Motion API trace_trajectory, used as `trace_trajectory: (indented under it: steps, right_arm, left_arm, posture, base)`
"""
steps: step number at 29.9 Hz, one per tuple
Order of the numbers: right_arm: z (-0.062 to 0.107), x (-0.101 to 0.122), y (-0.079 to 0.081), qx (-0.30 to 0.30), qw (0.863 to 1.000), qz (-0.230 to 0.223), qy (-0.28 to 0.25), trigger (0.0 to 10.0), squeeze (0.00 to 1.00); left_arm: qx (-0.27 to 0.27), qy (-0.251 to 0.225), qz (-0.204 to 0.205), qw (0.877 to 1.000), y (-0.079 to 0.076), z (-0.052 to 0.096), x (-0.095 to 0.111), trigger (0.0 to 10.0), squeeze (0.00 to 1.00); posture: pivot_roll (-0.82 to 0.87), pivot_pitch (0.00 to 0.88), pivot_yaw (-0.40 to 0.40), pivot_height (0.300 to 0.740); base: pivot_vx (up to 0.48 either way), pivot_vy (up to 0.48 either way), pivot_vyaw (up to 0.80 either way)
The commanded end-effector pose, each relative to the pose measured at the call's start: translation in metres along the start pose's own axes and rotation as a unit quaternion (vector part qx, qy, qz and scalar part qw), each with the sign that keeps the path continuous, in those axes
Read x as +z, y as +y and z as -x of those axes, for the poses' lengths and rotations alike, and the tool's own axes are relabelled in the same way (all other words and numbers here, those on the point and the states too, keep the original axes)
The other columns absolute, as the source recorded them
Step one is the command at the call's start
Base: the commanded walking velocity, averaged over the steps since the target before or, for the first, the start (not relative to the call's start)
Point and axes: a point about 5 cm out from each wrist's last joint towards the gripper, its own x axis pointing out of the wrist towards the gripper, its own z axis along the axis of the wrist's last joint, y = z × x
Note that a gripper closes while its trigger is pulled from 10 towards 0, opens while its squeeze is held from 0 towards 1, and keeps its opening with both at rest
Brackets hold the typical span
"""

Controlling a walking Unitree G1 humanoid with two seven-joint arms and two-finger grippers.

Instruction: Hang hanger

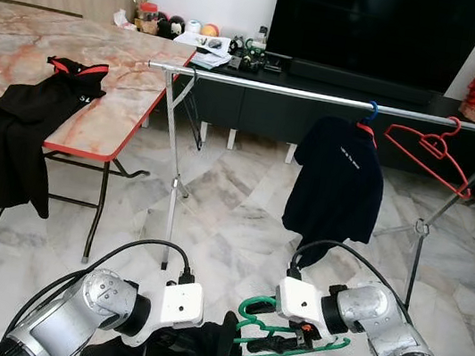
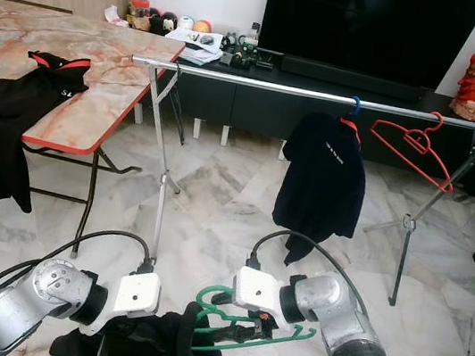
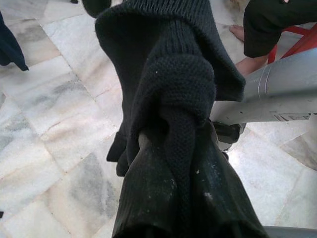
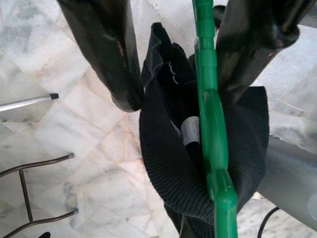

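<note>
Low in front of me, my left gripper (image 1: 152, 351) is shut on a bunched black garment (image 1: 201, 353), whose knit cloth (image 3: 183, 89) is pinched between its fingers. Just to its right, my right gripper (image 1: 284, 337) holds a green plastic hanger (image 1: 328, 345) lying nearly flat, its hook pointing away from me. In the right wrist view the green hanger (image 4: 213, 124) runs along one finger (image 4: 242, 54) and into the garment's ribbed opening (image 4: 163, 158). Beyond stands a metal clothes rail (image 1: 323, 97).
On the rail hang a dark shirt (image 1: 338, 185) on a blue hanger and an empty red hanger (image 1: 432, 150). A marble-topped folding table (image 1: 112, 113) with a black garment (image 1: 23, 135) stands left. A TV console lies behind. A person's bare foot (image 3: 241, 31) is nearby.
</note>
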Motion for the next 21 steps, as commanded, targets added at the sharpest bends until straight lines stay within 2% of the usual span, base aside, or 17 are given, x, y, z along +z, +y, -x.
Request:
trace_trajectory:
  steps: [1, 10, 14, 21]
  right_arm:
    - [-0.006, -0.001, 0.004, 0.017, 1.000, 0.002, 0.006, 0.0, 0.00]
    - [-0.009, -0.006, 0.009, 0.037, 0.999, -0.004, 0.026, 0.0, 0.00]
    - [-0.013, -0.006, 0.014, 0.060, 0.998, -0.008, 0.018, 0.0, 0.00]
    - [-0.013, -0.006, 0.014, 0.060, 0.998, -0.006, 0.021, 0.0, 0.00]
  left_arm:
    - [-0.001, -0.024, -0.029, 0.999, 0.004, 0.000, 0.019, 10.0, 0.00]
    - [0.010, -0.024, -0.035, 0.999, 0.007, 0.000, 0.020, 10.0, 0.00]
    - [0.011, -0.027, -0.033, 0.999, 0.008, 0.000, 0.024, 10.0, 0.00]
    - [0.020, -0.025, -0.037, 0.999, 0.012, 0.003, 0.025, 10.0, 0.00]
  posture:
    - [0.17, 0.000, -0.060, 0.740]
    - [0.17, 0.000, -0.062, 0.740]
    - [0.17, 0.000, -0.063, 0.740]
    - [0.17, 0.000, -0.064, 0.740]
  base:
    - [0.000, 0.000, 0.00]
    - [0.000, 0.000, 0.00]
    - [0.000, 0.000, 0.00]
    - [0.000, 0.000, 0.00]
